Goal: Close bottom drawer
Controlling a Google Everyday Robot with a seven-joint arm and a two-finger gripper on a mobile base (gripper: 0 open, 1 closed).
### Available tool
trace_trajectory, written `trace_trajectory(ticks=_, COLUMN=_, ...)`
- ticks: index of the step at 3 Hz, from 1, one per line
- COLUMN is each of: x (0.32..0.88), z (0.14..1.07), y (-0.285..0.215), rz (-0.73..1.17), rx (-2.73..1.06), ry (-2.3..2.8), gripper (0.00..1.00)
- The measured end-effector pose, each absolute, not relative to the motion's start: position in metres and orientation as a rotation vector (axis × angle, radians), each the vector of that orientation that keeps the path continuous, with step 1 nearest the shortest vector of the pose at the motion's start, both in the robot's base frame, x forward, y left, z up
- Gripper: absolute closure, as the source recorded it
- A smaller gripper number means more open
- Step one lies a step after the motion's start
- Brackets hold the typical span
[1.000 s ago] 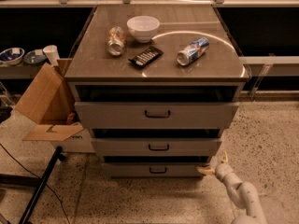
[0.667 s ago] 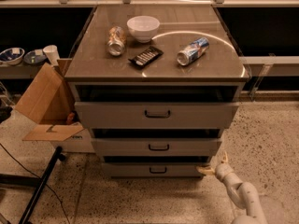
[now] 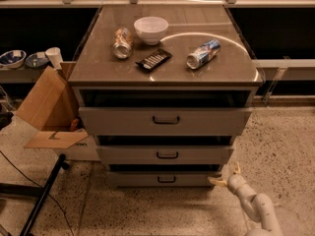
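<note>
Two fingers (image 3: 217, 182) spread wide; gripper (image 3: 224, 174) low at R end of bottom drawer (image 3: 147, 179), which sticks out a bit. Box (image 3: 47, 107) on floor to L. Up top: bowl (image 3: 151, 29), snack bar, 2 cans (image 3: 203, 53).

I can read no words, brands or numbers anywhere in this view; the right can (image 3: 203, 53), lying on its side on the cabinet top, has blue and white print, but its lettering is too blurred for me to make out; the left can (image 3: 121, 42) shows only smeared colour; the black snack bar between them has pale print I cannot read; the gripper (image 3: 225, 175) sits low on the right, by the right end of the bottom drawer (image 3: 165, 179), fingers spread apart.
</note>
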State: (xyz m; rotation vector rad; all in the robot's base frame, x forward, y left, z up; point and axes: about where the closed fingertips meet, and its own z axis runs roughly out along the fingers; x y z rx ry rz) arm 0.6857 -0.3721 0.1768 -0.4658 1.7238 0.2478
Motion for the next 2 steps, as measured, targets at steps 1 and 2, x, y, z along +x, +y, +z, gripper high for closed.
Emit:
trace_trajectory(ticks=1, x=0.6654, z=0.1662, y=-0.3744, rz=0.276, rx=-0.488, ry=1.739, gripper=0.00)
trace_trajectory(ticks=2, x=0.6654, z=0.1662, y=-0.3744, rz=0.276, rx=-0.488, ry=1.739, gripper=0.00)
